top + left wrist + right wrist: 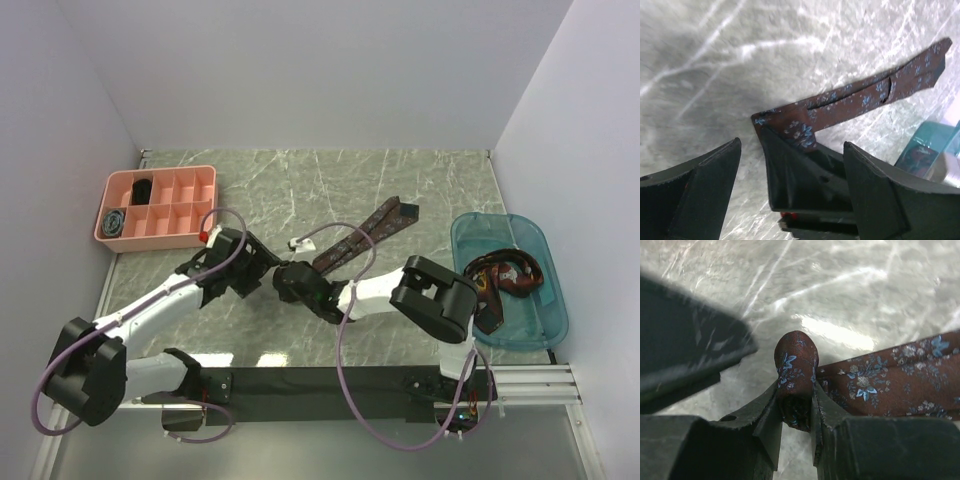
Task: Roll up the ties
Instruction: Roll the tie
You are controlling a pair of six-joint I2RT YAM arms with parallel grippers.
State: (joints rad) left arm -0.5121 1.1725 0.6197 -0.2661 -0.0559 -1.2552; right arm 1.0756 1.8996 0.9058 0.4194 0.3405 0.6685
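Observation:
A dark maroon tie (360, 235) with a blue flower pattern lies as a long strip on the marble table, running up-right to its wide end. My right gripper (296, 281) is shut on its near end, which is folded into a small roll (796, 360) pinched between the two fingers (767, 415). In the left wrist view the tie (855, 100) stretches away to the right. My left gripper (792, 145) is open, its jaws standing on either side of the right gripper's finger (805, 175) and touching no fabric. More ties (505, 275) lie tangled in the blue bin.
A teal-blue bin (540, 320) stands at the right table edge. A pink divided tray (190, 185) at the back left holds a black coil (143, 188) and a grey-blue coil (115, 222). Purple cables (345, 235) loop over both arms. White walls enclose the table.

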